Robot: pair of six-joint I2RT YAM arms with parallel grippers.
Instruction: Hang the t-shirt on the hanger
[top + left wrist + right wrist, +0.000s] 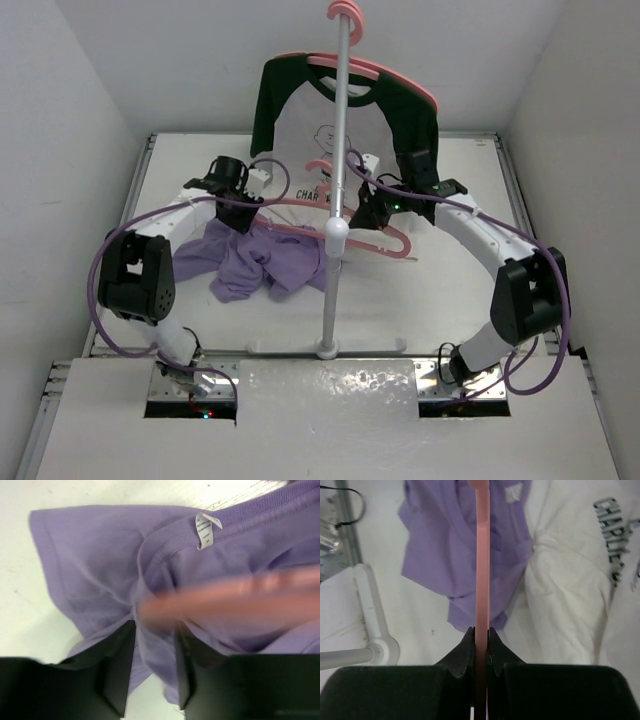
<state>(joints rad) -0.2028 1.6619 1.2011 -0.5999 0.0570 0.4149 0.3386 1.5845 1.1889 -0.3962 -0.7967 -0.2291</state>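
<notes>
Gripping the pink hanger (pixel 372 241) by its bar, the right gripper (pixel 372 212) sits just right of centre in the overhead view, its jaws pressed together on the plastic. From the right wrist camera the bar runs straight up the middle of the frame from between the black fingers (pixel 462 652) and crosses over the t-shirt (pixel 262 262).

The purple t-shirt lies crumpled on the white table (pixel 450 295), left of centre in the overhead view and just left of the grey stand (pixel 330 290). The hanger's left arm reaches across its upper edge.

The left gripper (pixel 240 213) is low over that same edge. Its jaws are parted, and in the left wrist view a fold of purple cloth lies in the gap between the two fingers (pixel 120 675). Whether the fingers press on the fold cannot be told. Above them in that frame the hanger shows as a blurred pink band across the collar area. A small white label (pixel 205 530) hangs from the neckline at upper right.

At the top centre of the overhead view, a white printed shirt (pixel 305 125) with dark sleeves hangs on a second pink hanger (pixel 385 72), which is hooked over the top of the stand. Its lower part rests on the table behind the two grippers.
</notes>
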